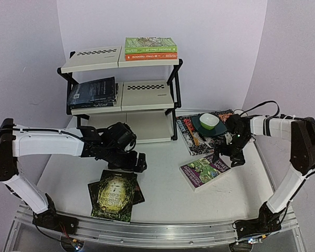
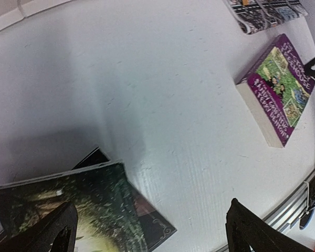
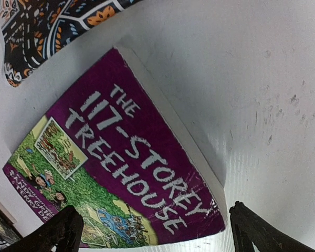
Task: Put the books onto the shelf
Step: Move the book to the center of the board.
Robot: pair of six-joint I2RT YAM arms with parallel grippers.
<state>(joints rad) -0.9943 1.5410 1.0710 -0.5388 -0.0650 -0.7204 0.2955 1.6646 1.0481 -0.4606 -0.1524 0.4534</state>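
One book lies beneath the right gripper, stacked books partly beneath the left gripper, the shelf beyond both.

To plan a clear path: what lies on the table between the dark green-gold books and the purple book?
Nothing; the left wrist view shows only bare white table from the dark green-gold books to the purple book.

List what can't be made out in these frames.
1. Pile under the green-gold book: top view, its cover hides how many lie beneath; left wrist view cuts it at the bottom edge.
2. Dark books on the middle tier: top view, too small to count or read.
3. Bottom tier: top view, left arm covers its left part.
4. Mat: top view, bowl and right arm cover part.
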